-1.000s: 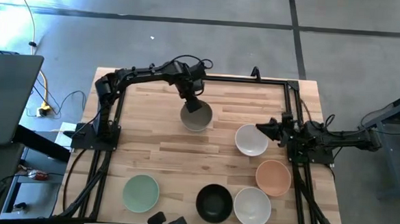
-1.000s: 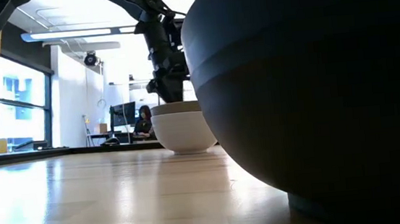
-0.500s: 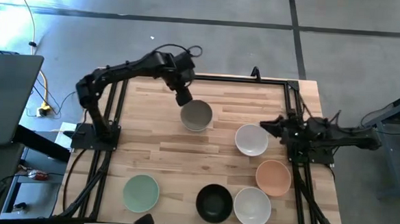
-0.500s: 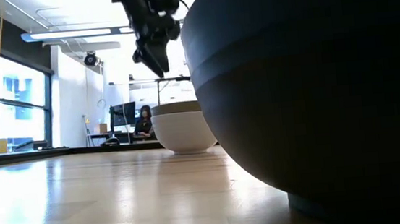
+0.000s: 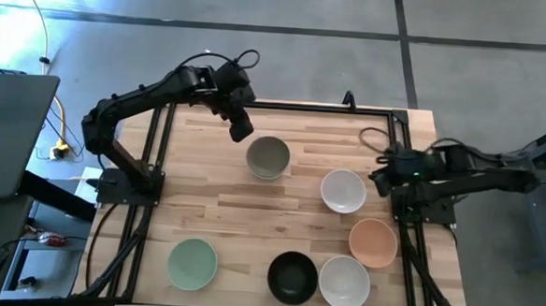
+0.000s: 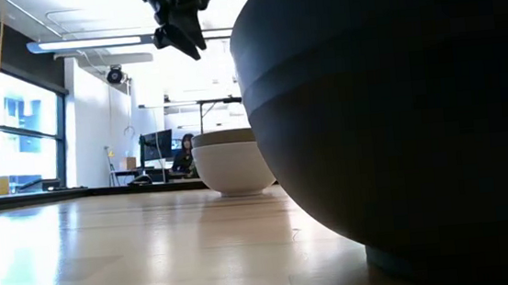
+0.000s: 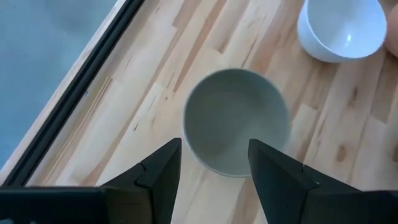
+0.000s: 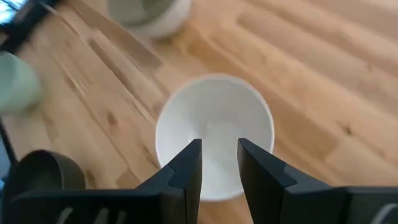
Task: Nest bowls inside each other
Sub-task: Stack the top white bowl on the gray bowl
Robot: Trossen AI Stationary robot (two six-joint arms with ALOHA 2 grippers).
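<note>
While standing upright on the table (image 5: 196, 200), the grey-olive bowl (image 5: 268, 157) sits empty and nested inside another bowl toward the far edge. Nearest to it, on the right: a white bowl (image 5: 343, 191). Farther from it, along the near edge: mint bowl (image 5: 192, 263), black bowl (image 5: 292, 277), second white bowl (image 5: 344, 281), with the peach bowl (image 5: 373, 243) just beyond. Above and left of the grey-olive bowl: left gripper (image 5: 241, 129), jaws spread, holding nothing. Right of it, over the first white bowl's outer rim: right gripper (image 5: 381, 176), jaws apart, empty.

A grey concrete floor (image 5: 260, 49) surrounds the table (image 5: 204, 215). In the low view, windows (image 6: 9, 136) glow at nine o'clock under long ceiling lights (image 6: 89, 43); a seated person (image 6: 184, 153) shows beyond.
</note>
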